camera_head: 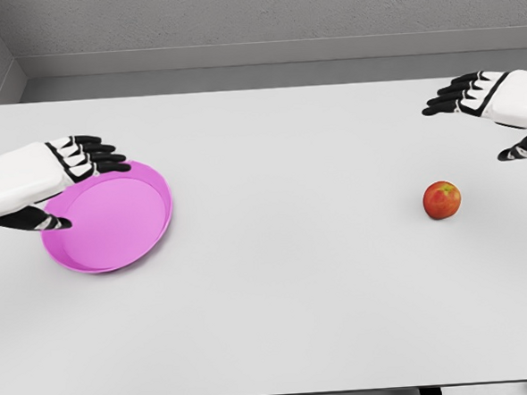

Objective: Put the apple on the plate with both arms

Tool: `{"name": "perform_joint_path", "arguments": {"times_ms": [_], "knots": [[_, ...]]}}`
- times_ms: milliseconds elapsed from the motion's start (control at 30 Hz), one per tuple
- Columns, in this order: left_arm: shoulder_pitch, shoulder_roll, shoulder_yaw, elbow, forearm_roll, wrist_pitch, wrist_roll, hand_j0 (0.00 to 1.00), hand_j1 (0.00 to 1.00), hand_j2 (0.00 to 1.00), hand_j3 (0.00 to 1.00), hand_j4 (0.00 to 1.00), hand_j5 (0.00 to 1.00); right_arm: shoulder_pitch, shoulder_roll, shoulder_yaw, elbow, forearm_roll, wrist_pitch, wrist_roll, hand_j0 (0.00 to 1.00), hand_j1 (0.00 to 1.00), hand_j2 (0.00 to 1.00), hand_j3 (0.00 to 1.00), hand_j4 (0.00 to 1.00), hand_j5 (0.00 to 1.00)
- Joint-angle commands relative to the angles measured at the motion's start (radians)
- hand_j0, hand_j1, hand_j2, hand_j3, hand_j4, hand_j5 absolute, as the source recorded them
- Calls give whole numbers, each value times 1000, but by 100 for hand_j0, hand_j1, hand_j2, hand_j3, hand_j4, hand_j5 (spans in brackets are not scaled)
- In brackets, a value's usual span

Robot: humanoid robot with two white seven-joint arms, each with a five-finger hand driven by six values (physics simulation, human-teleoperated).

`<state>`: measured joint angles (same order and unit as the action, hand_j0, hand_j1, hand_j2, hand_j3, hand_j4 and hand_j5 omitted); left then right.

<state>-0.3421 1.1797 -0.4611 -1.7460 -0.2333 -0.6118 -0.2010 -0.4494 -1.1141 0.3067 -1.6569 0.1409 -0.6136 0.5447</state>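
Observation:
A red and yellow apple (442, 200) sits on the white table (286, 277) at the right. A pink plate (122, 224) lies at the left and holds nothing. My left hand (70, 182) hovers over the plate's left rim, fingers spread and thumb below, holding nothing. My right hand (478, 117) is at the far right, above and behind the apple and apart from it, its fingers extended and its thumb lower down.
The table's far edge meets a grey wall. Its front edge runs along the bottom of the view. Bare tabletop lies between the plate and the apple.

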Motion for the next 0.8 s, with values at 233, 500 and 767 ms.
{"name": "perform_joint_path", "arguments": {"times_ms": [233,500,767], "knots": [[-3,46,-5,-3,9,1,-12,100,100,100,100,100,100,-17,2,-5,8,-6,3,-3,100,100,100,100,100,100],[-5,46,-5,0,9,1,-17,100,100,100,100,100,100,-8,-9,101,25,-83,3,-3,100,100,100,100,100,100],[-15,41,-5,11,9,1,-23,100,100,100,100,100,100,-8,-20,152,187,-277,3,-83,100,100,100,100,100,100]]}}
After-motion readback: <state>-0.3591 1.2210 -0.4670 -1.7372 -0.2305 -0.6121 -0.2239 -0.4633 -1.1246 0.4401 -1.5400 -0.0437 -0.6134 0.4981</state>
